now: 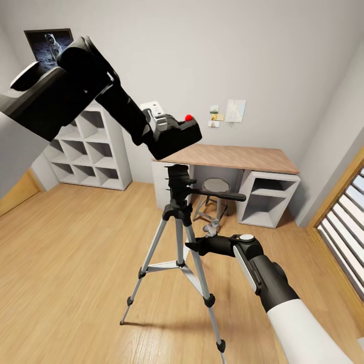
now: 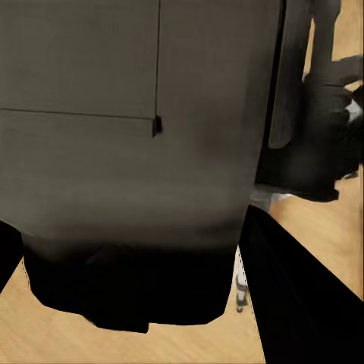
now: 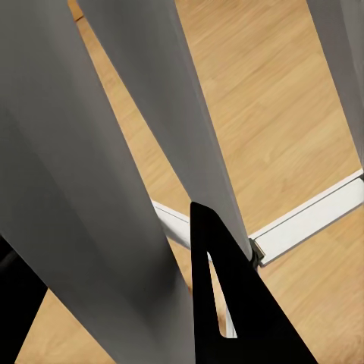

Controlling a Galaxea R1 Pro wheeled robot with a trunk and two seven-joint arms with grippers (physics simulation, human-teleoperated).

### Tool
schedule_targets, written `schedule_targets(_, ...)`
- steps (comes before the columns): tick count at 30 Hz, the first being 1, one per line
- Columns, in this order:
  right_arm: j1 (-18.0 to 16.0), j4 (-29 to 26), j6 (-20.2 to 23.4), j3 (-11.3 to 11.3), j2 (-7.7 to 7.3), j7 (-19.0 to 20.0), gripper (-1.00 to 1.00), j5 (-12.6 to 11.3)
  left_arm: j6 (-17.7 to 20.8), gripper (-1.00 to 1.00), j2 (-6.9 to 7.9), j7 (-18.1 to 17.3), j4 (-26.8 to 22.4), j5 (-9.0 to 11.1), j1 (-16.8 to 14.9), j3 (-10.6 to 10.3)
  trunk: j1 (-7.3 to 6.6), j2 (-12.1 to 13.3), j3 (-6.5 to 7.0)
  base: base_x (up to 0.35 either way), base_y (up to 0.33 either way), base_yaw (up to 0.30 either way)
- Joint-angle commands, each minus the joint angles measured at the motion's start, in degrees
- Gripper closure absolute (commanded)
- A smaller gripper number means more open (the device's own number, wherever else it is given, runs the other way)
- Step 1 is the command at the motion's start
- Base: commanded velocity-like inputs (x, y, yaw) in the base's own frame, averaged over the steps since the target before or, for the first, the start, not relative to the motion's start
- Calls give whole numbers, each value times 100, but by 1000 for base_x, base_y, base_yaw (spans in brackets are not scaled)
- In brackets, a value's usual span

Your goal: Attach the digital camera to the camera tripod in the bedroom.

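Pale bedroom walls back the camera tripod (image 1: 178, 237). Left gripper (image 1: 169, 132) fingers pinch the digital camera (image 1: 177, 135) just above the tripod's head, apparently not yet seated. Right gripper (image 1: 194, 246) sits beside the tripod's legs, its finger state unclear.

The light wood plank floor (image 1: 76, 263) carried the camera tripod (image 1: 178, 237) on three splayed legs; the desk (image 1: 237, 157), stool (image 1: 212, 199) and white cube shelves (image 1: 91, 151) stood behind.

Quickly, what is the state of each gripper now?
Left gripper: shut on the digital camera.
Right gripper: at the camera tripod; cannot tell.
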Motion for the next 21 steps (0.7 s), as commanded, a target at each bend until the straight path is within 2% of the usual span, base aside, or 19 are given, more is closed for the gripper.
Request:
schedule_targets(1, -7, -2, 13, -1, 3, 21, 100, 35, 46, 100, 10, -145, 1, -57, -12, -10, 4, -12, -12, 0, 0, 0)
schedule_targets(6, -6, 3, 13, 3, 3, 21, 100, 35, 51, 100, -2, -246, 167, 76, -16, -11, 4, -12, -12, 0, 0, 0)
schedule_targets(7, -6, 7, 13, 2, 3, 21, 100, 35, 54, 100, -19, -259, 322, 233, -29, -12, 4, -12, -12, 0, 0, 0)
schedule_targets(8, -7, 13, 13, -2, 3, 21, 100, 35, 54, 100, -85, -277, 874, 704, -253, -15, 4, -12, -12, 0, 0, 0)
schedule_targets(9, -6, 13, 13, -3, 3, 21, 100, 35, 55, 100, -93, -279, 968, 765, -325, -27, 4, -12, -12, 0, 0, 0)
schedule_targets(18, -4, 14, 6, -4, 3, 21, 100, 35, 50, 100, -98, -275, 1127, 857, -448, -99, 4, -12, -12, 0, 0, 0)
schedule_targets(21, -7, 14, 8, -4, 3, 21, 100, 35, 47, 100, -76, -279, 1114, 861, -452, -253, 4, -12, -12, 0, 0, 0)
